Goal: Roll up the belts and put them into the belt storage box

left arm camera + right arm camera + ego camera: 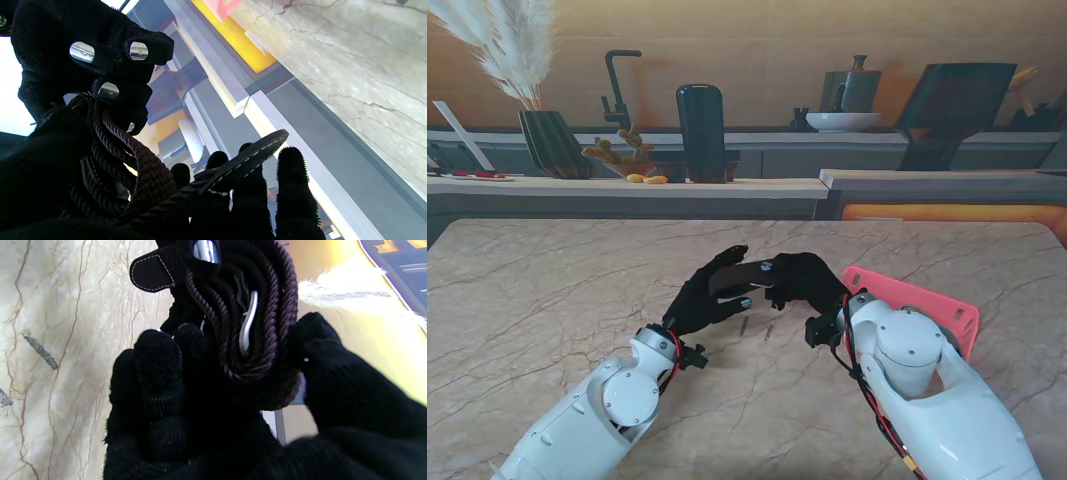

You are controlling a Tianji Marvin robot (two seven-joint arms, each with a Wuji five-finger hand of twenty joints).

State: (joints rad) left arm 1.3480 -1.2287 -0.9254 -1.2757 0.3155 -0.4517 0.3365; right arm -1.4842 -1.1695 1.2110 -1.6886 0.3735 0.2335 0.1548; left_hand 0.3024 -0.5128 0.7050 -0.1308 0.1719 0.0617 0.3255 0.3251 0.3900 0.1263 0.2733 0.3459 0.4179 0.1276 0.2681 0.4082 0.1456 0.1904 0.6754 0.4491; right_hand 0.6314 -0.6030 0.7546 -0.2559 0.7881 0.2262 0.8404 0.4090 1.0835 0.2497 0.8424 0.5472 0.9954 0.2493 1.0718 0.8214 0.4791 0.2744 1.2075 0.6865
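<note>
Holding the coiled belt (260,330) between them above the tabletop (547,290), both hands meet near the middle of the stand's view, and the coming move turns on where the pink belt storage box (932,305) lies from that coil: just beyond the right hand (802,280), on its outer side and partly hidden by the right forearm, well apart from the left hand (712,295). The right hand's fingers (160,373) are curled around the braided roll with the thumb pressed against its far side, so the coil sits edge-on in the grip, its flat stitched tip (150,273) sticking out past the fingertips. The left hand's fingers (290,186) are half spread under that loose tip and seem to support it rather than clamp it, though the wrist view is too dark to be sure. Judged from this, the right hand is nearer and better placed to carry the roll sideways to the box.
</note>
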